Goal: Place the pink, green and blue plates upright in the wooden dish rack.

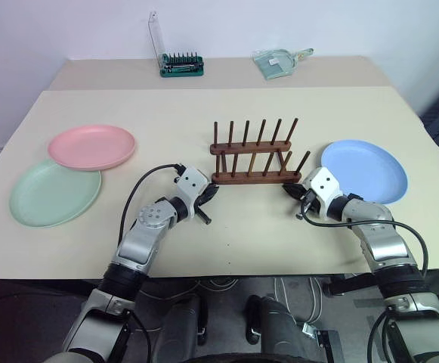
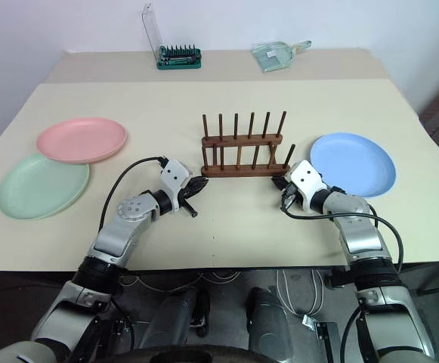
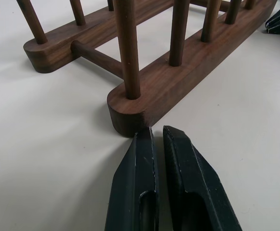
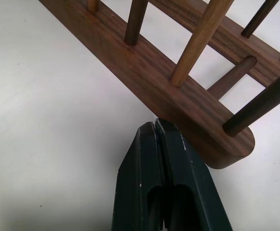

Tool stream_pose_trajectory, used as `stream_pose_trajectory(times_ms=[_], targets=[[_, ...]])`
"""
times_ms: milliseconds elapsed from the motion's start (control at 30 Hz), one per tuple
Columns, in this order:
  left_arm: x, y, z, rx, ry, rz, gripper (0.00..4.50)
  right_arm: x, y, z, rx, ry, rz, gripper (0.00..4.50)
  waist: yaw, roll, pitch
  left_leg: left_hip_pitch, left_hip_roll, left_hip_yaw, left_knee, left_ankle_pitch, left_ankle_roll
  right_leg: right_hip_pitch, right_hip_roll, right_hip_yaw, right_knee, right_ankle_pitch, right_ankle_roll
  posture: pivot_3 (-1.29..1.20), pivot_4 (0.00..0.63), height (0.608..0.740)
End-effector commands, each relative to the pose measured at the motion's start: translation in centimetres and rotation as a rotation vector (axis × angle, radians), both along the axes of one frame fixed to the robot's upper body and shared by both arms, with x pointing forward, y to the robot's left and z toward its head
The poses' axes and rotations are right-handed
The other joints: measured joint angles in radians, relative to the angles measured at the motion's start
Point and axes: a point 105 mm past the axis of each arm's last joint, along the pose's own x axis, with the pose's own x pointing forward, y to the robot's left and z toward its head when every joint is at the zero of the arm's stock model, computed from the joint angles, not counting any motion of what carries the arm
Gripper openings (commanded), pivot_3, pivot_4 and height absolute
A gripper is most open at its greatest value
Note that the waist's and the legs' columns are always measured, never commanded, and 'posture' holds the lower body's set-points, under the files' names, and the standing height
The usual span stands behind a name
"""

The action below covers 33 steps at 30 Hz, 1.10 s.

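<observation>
Where the rack (image 1: 255, 155) stands, mid-surface between my arms, it is dark reddish-brown wood: two base rails joined by cross bars, each rail carrying a row of upright pegs, none holding a plate. My left hand (image 3: 152, 131) is nearly closed, only a thin slit between its black fingers, gripping nothing; its tips sit right at the rounded end of the near rail. My right hand (image 4: 155, 124) is pressed fully closed and empty, its tips against the near rail close to that rail's other end. Pink plate (image 1: 92, 147) overlaps green plate (image 1: 54, 195) far left on the surface (image 1: 159, 113); blue plate (image 1: 365, 170) lies flat on my right.
</observation>
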Motion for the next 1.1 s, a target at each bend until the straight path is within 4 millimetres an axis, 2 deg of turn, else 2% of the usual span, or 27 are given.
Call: stream_pose_trajectory(times_ms=[33,200,300,333,367,467,567,633,700,833,933,1100], targets=[[-1.0,1.7,0.0,-0.016,0.014,0.008,0.32,-0.9,-0.3,1.6,-0.003,-0.028,0.041,0.00,-0.002,0.000,0.000,0.000,0.000,0.000,0.000,0.000,0.000,0.000,0.000,0.000,0.000,0.000,0.000,0.00,0.150,0.740],[-2.9,3.7,0.8,-0.043,0.014,0.000,0.32,-2.3,-0.7,3.1,0.002,-0.023,0.086,0.00,-0.002,0.000,0.000,-0.001,0.000,0.000,-0.002,0.000,0.000,-0.002,0.000,0.000,0.000,0.000,0.000,0.00,0.150,0.740],[-3.7,5.6,2.9,-0.113,-0.001,0.031,0.32,-3.7,-0.2,4.7,0.038,-0.005,0.164,0.00,0.000,0.000,0.001,-0.001,0.001,0.000,-0.002,-0.001,-0.001,-0.003,0.000,0.000,-0.001,-0.002,-0.003,0.00,0.150,0.740],[-3.6,6.8,4.1,-0.145,-0.027,0.074,0.55,-4.1,0.2,5.6,0.059,-0.002,0.196,0.00,0.000,0.000,0.001,-0.002,0.001,0.000,-0.002,-0.001,-0.002,-0.003,-0.001,0.001,-0.001,-0.002,-0.003,0.00,0.150,0.740],[-3.5,8.0,5.3,-0.176,-0.051,0.124,0.82,-4.3,0.5,6.2,0.076,0.005,0.219,0.00,0.000,0.000,0.001,-0.003,0.001,0.000,-0.001,-0.001,-0.002,-0.003,-0.001,0.001,-0.001,-0.002,-0.003,0.00,0.150,0.740],[-3.3,10.5,7.9,-0.234,-0.117,0.234,2.09,-4.9,1.3,7.2,0.101,0.035,0.266,0.81,0.000,0.000,0.002,-0.005,0.001,-0.001,-0.001,-0.001,-0.002,-0.005,-0.001,0.000,-0.001,-0.002,-0.003,0.00,0.150,0.740],[-2.8,13.5,10.1,-0.266,-0.181,0.389,3.71,-6.0,2.4,7.6,0.106,0.082,0.344,2.33,0.003,0.000,0.002,-0.005,0.000,0.000,-0.001,-0.001,-0.002,-0.005,-0.001,0.000,-0.001,-0.002,-0.003,0.00,0.150,0.740],[-2.6,16.7,12.9,-0.297,-0.263,0.573,4.50,-6.5,3.4,8.2,0.108,0.083,0.399,3.33,0.003,-0.002,0.003,-0.005,0.000,0.000,-0.001,-0.001,-0.001,-0.005,-0.001,0.000,-0.001,-0.001,-0.002,0.00,0.150,0.740],[-2.3,20.5,14.3,-0.274,-0.267,0.832,4.50,-6.5,4.2,8.8,0.103,0.059,0.428,4.24,0.002,-0.006,0.005,-0.005,0.000,-0.001,-0.001,0.000,-0.001,-0.005,0.000,0.000,-0.001,0.000,0.000,0.00,0.150,0.740],[-2.7,25.9,14.3,-0.248,-0.187,1.205,4.50,-6.6,4.8,9.0,0.097,0.057,0.461,4.24,0.001,-0.008,0.005,-0.004,0.000,-0.001,-0.001,0.000,-0.001,-0.004,0.001,0.000,-0.001,0.000,0.001,0.00,0.150,0.740],[-3.4,28.1,14.2,-0.260,-0.136,1.361,4.50,-6.6,5.0,9.1,0.095,0.052,0.468,4.24,0.002,-0.010,0.006,-0.004,0.000,-0.001,-0.001,0.000,-0.001,-0.004,0.001,0.000,0.000,0.000,0.001,0.00,0.150,0.740],[-3.3,28.5,13.1,-0.278,-0.010,1.417,4.50,-6.6,5.2,9.2,0.101,0.042,0.471,4.24,0.008,-0.017,0.008,-0.005,0.000,-0.001,-0.001,0.001,-0.002,-0.004,0.001,0.000,-0.001,0.000,0.001,0.00,0.150,0.740]])
